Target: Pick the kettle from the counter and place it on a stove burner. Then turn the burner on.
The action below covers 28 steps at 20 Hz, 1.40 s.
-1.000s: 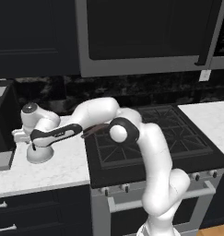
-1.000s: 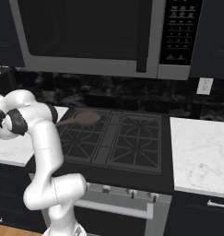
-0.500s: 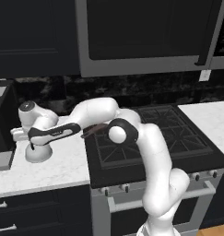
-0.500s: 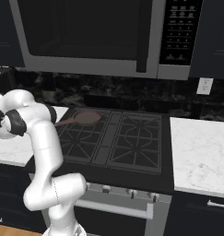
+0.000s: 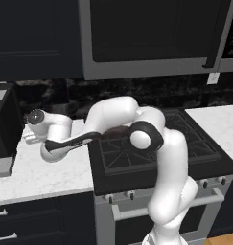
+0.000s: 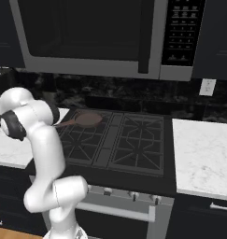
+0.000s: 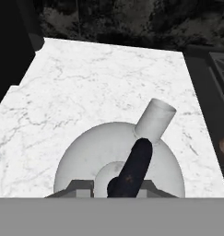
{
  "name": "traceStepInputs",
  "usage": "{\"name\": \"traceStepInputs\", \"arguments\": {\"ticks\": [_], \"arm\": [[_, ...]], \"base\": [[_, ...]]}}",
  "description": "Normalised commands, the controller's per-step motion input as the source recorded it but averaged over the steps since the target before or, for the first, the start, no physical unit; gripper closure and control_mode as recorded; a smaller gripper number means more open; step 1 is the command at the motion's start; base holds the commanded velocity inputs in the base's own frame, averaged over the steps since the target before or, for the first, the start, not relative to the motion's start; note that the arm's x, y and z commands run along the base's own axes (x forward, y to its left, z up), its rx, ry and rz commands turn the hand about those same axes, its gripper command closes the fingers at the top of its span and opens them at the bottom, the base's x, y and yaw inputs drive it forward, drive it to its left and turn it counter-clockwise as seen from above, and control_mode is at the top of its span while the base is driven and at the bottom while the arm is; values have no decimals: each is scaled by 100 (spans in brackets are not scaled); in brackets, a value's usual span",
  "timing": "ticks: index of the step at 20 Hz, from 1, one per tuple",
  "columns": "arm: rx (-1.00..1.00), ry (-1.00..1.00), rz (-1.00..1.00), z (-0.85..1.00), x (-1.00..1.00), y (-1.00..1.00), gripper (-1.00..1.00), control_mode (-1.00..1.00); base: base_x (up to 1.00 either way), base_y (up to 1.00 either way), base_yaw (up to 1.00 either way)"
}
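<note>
Gripping state: the gripper (image 7: 118, 186) is clenched on the black arched handle of the kettle (image 7: 97, 156), at the bottom centre of the hand view; the finger tips (image 7: 79, 186) are cut off by the lower edge there.
Kettle position: held just above the counter (image 7: 99, 92), low in the hand view, spout pointing toward the upper right of that frame.
Kettle, left base view: only part of the pale body (image 5: 50, 154) shows at mid left under the arm's wrist; handle and spout are covered by the hand.
Hidden parts: the kettle's base and its gap above the counter cannot be made out in the hand view, since the frame edge crops the body.
Pan: a brown frying pan (image 6: 87, 119) lies on the rear left grate in the right base view; in the left base view the arm covers most of it.
Stove burner: black grid grates (image 6: 133, 144) on the black cooktop, centre of the right base view; the left grates are partly blocked by the arm's elbow.
Knobs: a row along the cooktop's front edge (image 6: 131, 195), small and hard to tell apart.
Counter surface: white marble look with faint grey veining, on both sides of the cooktop; a second stretch (image 6: 201, 156) sits at the right of the right base view.
Room: dark cabinets, a dark speckled back wall, a microwave (image 6: 91, 32) above the cooktop, a wall socket (image 6: 207, 87) at right.
Left edge: a dark boxy object (image 5: 4, 122) at the far left of the left base view, cropped and not identifiable.
</note>
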Motion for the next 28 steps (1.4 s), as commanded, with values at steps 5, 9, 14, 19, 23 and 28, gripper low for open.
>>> {"name": "traceStepInputs", "arguments": {"ticks": [5,9,14,19,23,28], "arm": [[10,-36,-3,53,-47,-100,100,-100],[20,-24,-11,93,-37,-100,100,-100],[23,-13,-16,100,-35,-100,100,-100],[23,0,-19,97,-35,-100,100,-100],[26,5,-21,77,-23,-100,100,-100],[23,15,-21,28,-7,-100,100,-100]], "base": [[0,0,0],[0,0,0],[0,0,0],[0,0,0],[0,0,0],[0,0,0]]}}
